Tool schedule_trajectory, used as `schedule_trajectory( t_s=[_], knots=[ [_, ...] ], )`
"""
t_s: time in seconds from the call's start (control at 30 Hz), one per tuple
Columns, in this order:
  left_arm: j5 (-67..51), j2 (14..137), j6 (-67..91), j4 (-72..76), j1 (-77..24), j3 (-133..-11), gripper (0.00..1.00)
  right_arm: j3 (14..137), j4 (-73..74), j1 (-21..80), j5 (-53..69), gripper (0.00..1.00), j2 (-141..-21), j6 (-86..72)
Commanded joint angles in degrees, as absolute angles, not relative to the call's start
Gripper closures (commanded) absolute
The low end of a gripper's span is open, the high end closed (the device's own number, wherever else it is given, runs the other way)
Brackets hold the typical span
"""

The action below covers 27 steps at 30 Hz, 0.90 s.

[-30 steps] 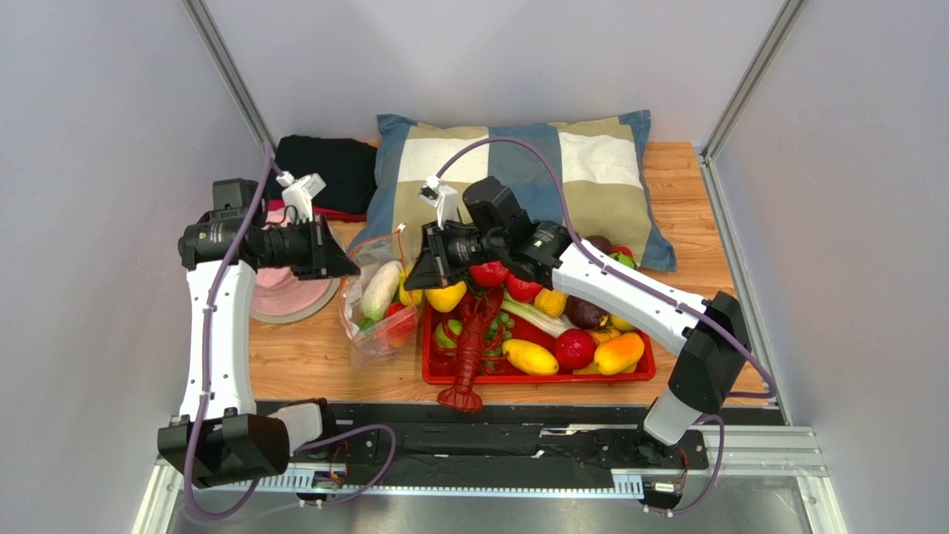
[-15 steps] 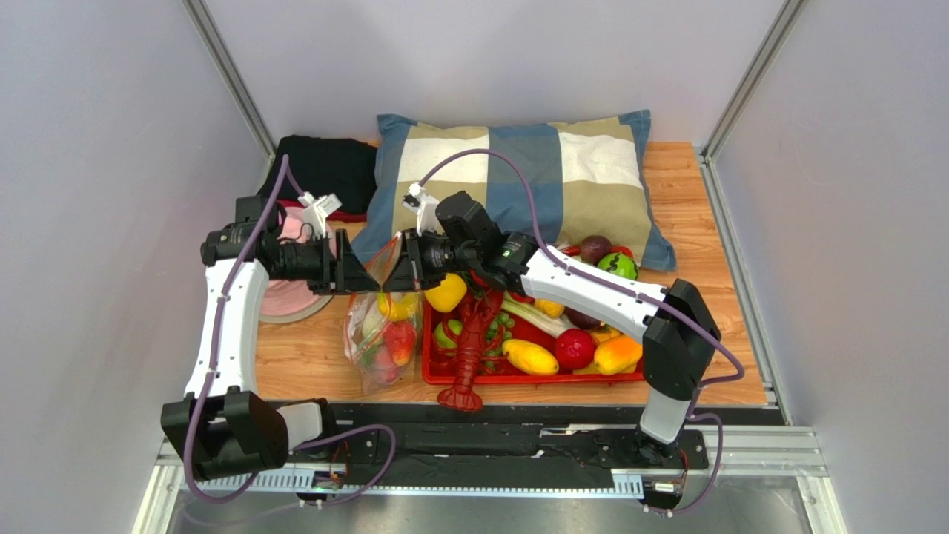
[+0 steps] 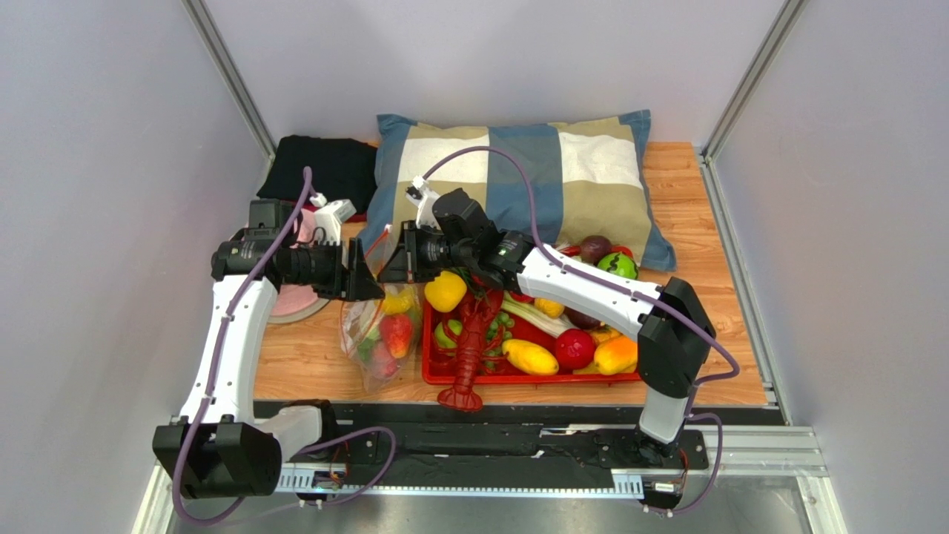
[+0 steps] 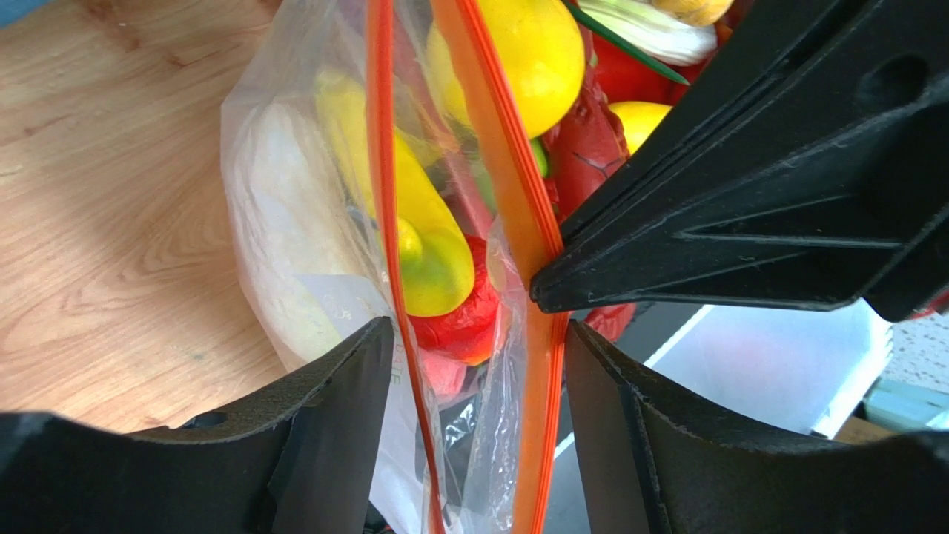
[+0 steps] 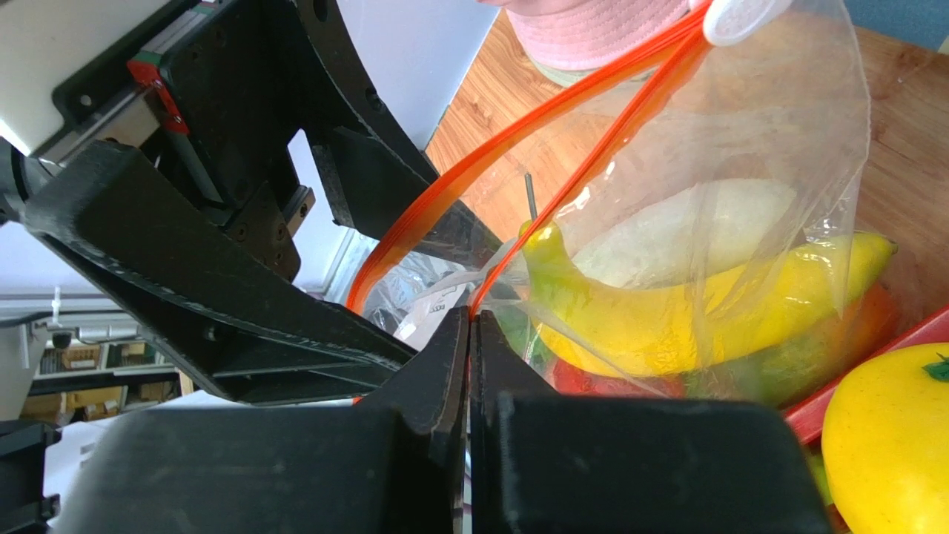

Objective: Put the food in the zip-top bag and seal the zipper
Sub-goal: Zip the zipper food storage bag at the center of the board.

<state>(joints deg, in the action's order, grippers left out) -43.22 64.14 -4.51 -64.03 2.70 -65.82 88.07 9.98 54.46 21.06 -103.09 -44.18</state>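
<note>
zip-top bag [image 3: 382, 334]: upright just left of the red tray [image 3: 557, 379], on the wooden table [image 3: 301, 356], banana [image 5: 691, 312] inside. we log the right gripper [image 5: 469, 323] pinched tight on one zipper [image 4: 524, 223] strip, and the left gripper [image 4: 477, 334] parted, straddling both strips.

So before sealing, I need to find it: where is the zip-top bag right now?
In the top view, the zip-top bag is held just left of the red tray, its zipper pinched by the right gripper, with the left gripper straddling it.
</note>
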Motion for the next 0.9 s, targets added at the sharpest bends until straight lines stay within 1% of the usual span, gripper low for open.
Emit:
schedule_trajectory(
  t_s=[0.0, 0.3, 0.47, 0.53, 0.7, 0.77, 0.83, 0.87],
  knots=[
    [-38.7, 64.4, -3.0, -60.5, 1.5, -66.4, 0.35, 91.0, 6.2, 54.6, 19.5, 1.0, -102.5, -46.9],
    [-37.4, 67.5, -4.5, -61.3, 0.3, -68.2, 0.33, 91.1, 4.3, 55.1, 18.3, 1.0, -102.8, -47.7],
    [-39.1, 67.2, -2.9, -61.1, 0.2, -68.6, 0.27, 91.7, 3.8, 55.6, 17.1, 1.0, -104.0, -48.4],
    [-40.0, 66.7, -2.3, -60.4, 0.2, -68.4, 0.17, 91.9, 3.7, 55.7, 17.0, 1.0, -104.4, -49.0],
    [-38.7, 66.4, -1.0, -59.1, 0.2, -67.6, 0.16, 93.4, 3.3, 56.2, 17.0, 1.0, -105.4, -50.9],
    [-38.7, 66.5, -1.3, -58.8, 0.2, -67.8, 0.16, 94.0, 2.9, 56.3, 17.1, 1.0, -105.6, -51.4],
    [-37.6, 66.5, -1.7, -59.1, 0.2, -67.9, 0.24, 94.0, 3.0, 56.5, 17.0, 1.0, -105.5, -51.2],
    [-37.6, 66.5, -2.3, -59.4, 0.3, -68.3, 0.32, 93.9, 3.2, 56.5, 16.9, 1.0, -105.4, -50.9]
  ],
)
